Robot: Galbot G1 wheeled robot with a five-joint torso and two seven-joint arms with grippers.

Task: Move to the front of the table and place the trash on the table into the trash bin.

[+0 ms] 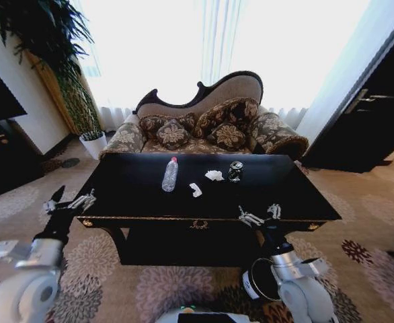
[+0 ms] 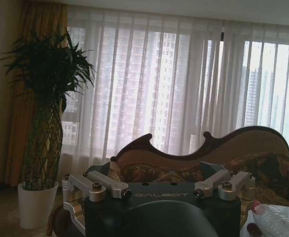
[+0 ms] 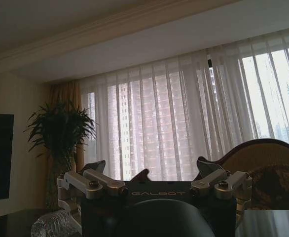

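The glossy black table [image 1: 136,202] stands right in front of me. On its top lie a clear plastic bottle [image 1: 170,175], two crumpled white paper scraps [image 1: 214,175] [image 1: 195,190] and a small silver can [image 1: 235,171]. My left gripper [image 1: 69,202] hovers open at the table's front left corner. Open too, my right gripper [image 1: 261,214] hangs at the front edge, right of centre, nearer me than the can. The trash bin [image 1: 252,282] sits on the carpet below my right arm. The bottle [image 2: 277,222] shows beside the left gripper [image 2: 159,190], and the bottle [image 3: 51,224] also shows beside the right gripper [image 3: 157,190].
A patterned sofa [image 1: 204,128] stands just behind the table. A tall potted plant [image 1: 83,101] is at the back left, a dark door [image 1: 378,114] at the right. Patterned carpet [image 1: 358,256] lies open on both sides of the table.
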